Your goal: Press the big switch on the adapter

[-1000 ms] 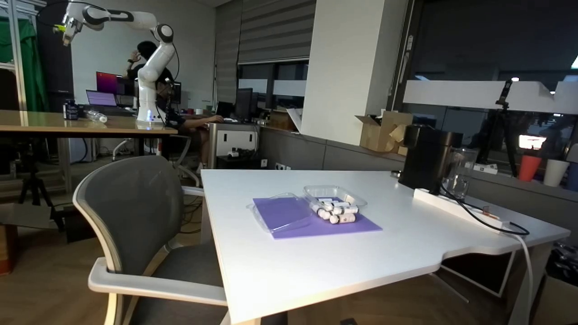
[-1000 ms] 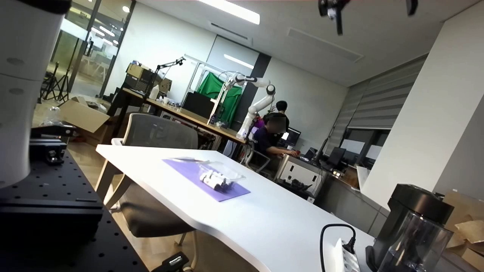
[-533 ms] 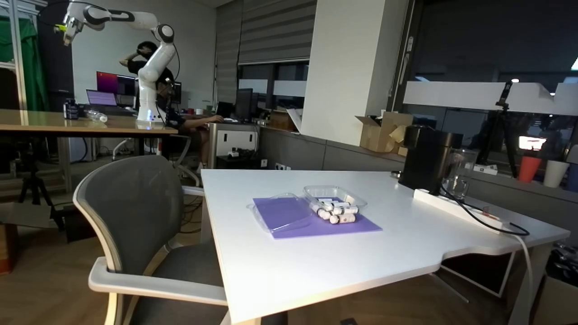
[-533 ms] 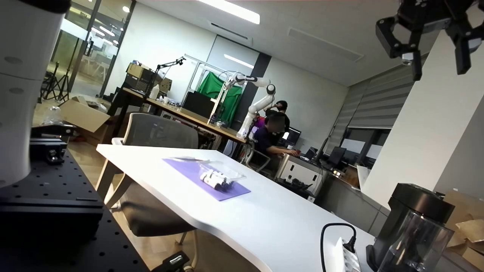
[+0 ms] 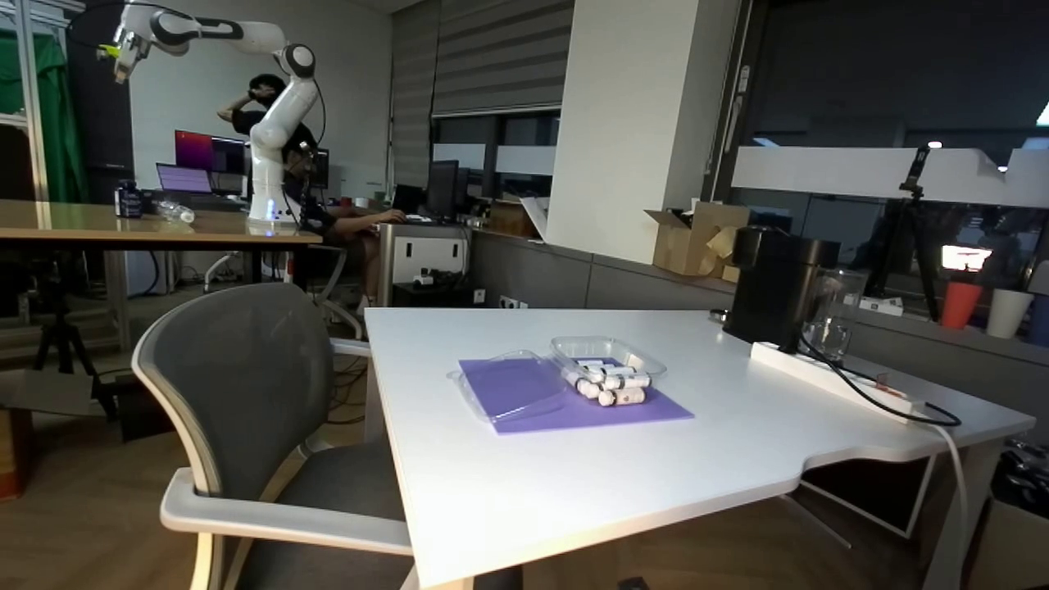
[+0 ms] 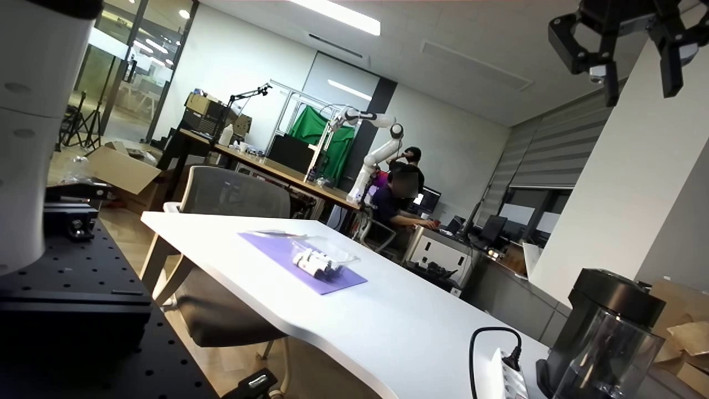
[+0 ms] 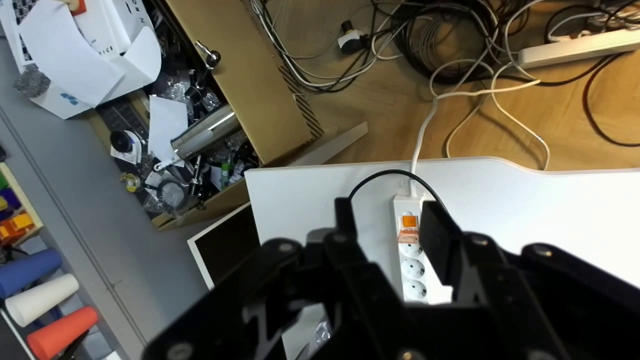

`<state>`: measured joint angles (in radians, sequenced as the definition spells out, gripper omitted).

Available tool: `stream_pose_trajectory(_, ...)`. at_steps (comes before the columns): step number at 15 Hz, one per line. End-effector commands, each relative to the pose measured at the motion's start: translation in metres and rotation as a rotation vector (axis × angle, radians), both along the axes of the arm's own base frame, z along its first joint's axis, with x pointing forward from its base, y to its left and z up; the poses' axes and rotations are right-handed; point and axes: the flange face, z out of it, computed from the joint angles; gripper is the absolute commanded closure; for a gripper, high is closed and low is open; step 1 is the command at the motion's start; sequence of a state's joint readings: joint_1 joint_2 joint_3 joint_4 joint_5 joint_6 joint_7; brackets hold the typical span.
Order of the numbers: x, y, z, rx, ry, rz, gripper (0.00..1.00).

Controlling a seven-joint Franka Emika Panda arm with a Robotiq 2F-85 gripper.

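The adapter is a white power strip (image 7: 406, 205) lying on the white table, visible in the wrist view and along the right side of an exterior view (image 5: 836, 379). Its big switch (image 7: 409, 221) is orange, close to the cable end, with a clear reddish flap (image 7: 408, 236) tipped back over the neighbouring socket. High above the table, at the top right of an exterior view, my gripper (image 6: 641, 93) points down, partly open with nothing between its fingers. Through the wrist camera the gripper (image 7: 387, 212) frames the switch between its tips, nearer the right finger; it appears well above the strip, not touching.
A black cord (image 6: 494, 330) arches up from a plug in the strip. Beside the strip stands a black machine (image 5: 774, 283) with a clear jug (image 5: 834, 315). A purple mat (image 5: 524, 385) carries a clear tub (image 5: 610, 351) and several white vials. A chair (image 5: 246, 369) borders the table.
My gripper has come lower and rightward into an exterior view, then risen slightly over the last half second. Its fingers have drawn closer together. The strip has not moved.
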<state>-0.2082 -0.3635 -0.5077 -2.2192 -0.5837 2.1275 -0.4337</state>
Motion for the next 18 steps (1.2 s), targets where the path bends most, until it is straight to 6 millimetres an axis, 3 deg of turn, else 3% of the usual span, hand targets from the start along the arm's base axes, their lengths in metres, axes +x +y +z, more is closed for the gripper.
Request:
stream_pose_trajectory(1, 0.0, 0.0, 0.0, 0.001, 0.001, 0.0, 0.59)
stream_pose_trajectory(5, 0.0, 0.0, 0.0, 0.002, 0.002, 0.0, 0.59)
stream_pose_trajectory(6, 0.006, -0.002, -0.004, -0.008, -0.012, -0.015, 0.84)
stream_pose_trajectory(8, 0.025, -0.009, -0.022, -0.005, -0.043, -0.015, 0.93)
stream_pose_trajectory(9, 0.037, -0.012, -0.036, 0.006, -0.057, 0.0, 0.99)
stream_pose_trajectory(12, 0.073, -0.02, -0.082, 0.027, -0.113, 0.016, 1.0)
stream_pose_trajectory(18, 0.137, -0.024, -0.208, 0.092, -0.118, 0.115, 1.0)
